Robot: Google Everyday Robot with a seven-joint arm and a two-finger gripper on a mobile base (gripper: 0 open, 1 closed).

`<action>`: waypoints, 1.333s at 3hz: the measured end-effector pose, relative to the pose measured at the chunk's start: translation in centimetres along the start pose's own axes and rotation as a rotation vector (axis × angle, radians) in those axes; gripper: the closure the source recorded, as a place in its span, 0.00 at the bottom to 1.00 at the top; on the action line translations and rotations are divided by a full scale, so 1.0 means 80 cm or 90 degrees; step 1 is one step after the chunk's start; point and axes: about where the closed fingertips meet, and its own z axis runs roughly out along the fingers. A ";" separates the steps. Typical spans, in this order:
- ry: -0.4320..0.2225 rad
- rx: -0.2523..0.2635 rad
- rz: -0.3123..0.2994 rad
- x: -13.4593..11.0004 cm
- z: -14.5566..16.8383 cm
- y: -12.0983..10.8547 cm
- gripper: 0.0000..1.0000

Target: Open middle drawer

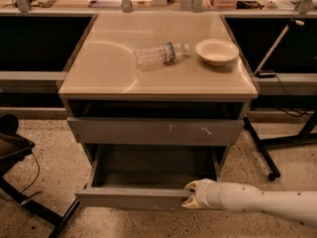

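Note:
The middle drawer (131,198) is the low grey front below the taller scratched front (156,131). It stands pulled out towards the camera, and its grey box interior (153,170) shows. My gripper (190,195) is at the right end of that front, at the end of the white arm coming in from the lower right. One pale finger is above the front's top edge and one is below, closed on the front.
A clear plastic bottle (159,53) lies on its side and a white bowl (216,51) stands on the cabinet's beige top (109,68). A dark stand (15,152) is on the floor at left. A black wheeled frame (262,152) stands at right.

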 end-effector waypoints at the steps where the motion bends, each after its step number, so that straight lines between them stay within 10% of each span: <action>1: 0.000 0.000 0.000 -0.005 -0.007 -0.004 1.00; 4: -0.014 0.012 0.025 0.004 -0.029 0.056 1.00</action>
